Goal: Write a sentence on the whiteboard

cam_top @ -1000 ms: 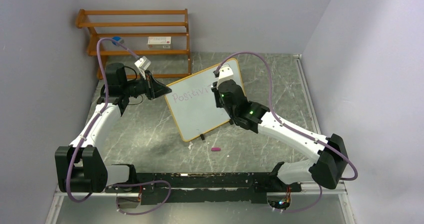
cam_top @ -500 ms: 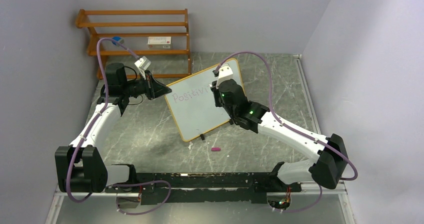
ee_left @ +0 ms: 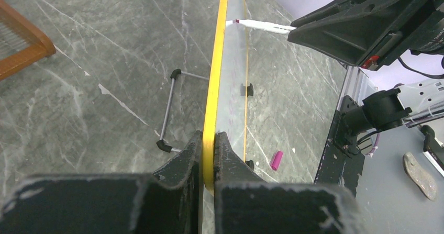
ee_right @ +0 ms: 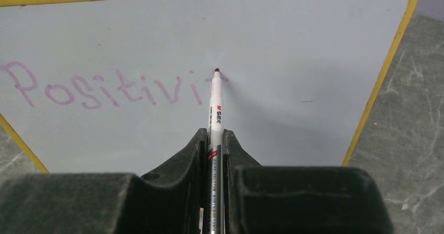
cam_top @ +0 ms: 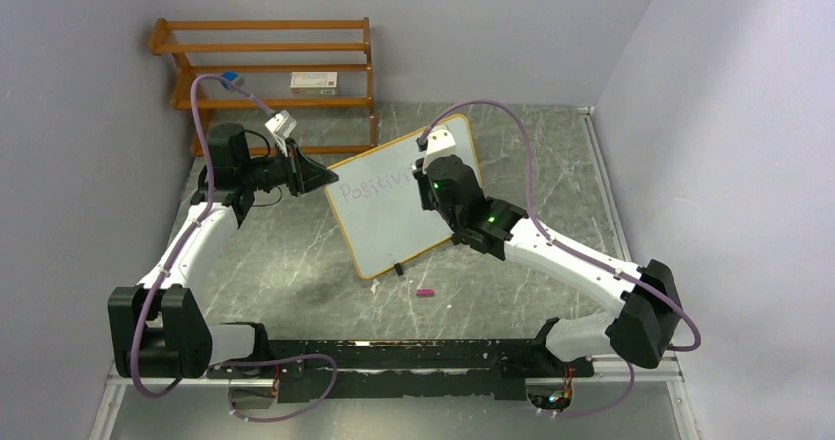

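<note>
The whiteboard (cam_top: 394, 225) stands on its feet between the two arms. The left gripper (ee_left: 208, 140) pinches the board's yellow side edge. The right gripper (ee_right: 213, 135) is clamped on a marker (ee_right: 215, 100), whose tip sits at the board just past the writing (ee_right: 104, 90), which reads "Positivi" along the top. If the marker presses too hard, I reckon the board twists in that one-sided pinch and the stroke smears. If it presses too lightly, the line skips. The marker could also slip back in its grip.

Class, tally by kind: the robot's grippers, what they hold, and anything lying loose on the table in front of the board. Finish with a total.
grippers: 2 (left gripper, right gripper)
whiteboard: 1
marker pen: 1
pink cap: 1
Total: 5
</note>
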### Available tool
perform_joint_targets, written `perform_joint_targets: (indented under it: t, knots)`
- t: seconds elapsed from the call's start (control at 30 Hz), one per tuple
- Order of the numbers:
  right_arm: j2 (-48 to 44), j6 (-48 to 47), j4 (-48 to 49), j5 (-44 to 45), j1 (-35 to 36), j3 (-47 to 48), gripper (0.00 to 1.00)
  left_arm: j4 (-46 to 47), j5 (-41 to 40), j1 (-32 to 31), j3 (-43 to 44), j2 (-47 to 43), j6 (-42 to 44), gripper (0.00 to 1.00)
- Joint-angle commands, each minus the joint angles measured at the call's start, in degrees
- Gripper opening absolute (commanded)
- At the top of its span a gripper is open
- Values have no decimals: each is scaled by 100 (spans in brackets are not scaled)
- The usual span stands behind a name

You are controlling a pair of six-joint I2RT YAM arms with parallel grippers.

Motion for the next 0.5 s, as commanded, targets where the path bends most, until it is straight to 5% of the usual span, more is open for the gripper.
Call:
perform_joint_targets:
  t: [0.0,0.47]
  knots:
    - [-22,29,-229,-53,-38,115,0,-165,-173,-61,55,83,484,5]
    - [-15,161,-469,-244,-28,-31,0,-170,-194,-61,54,82,494,5]
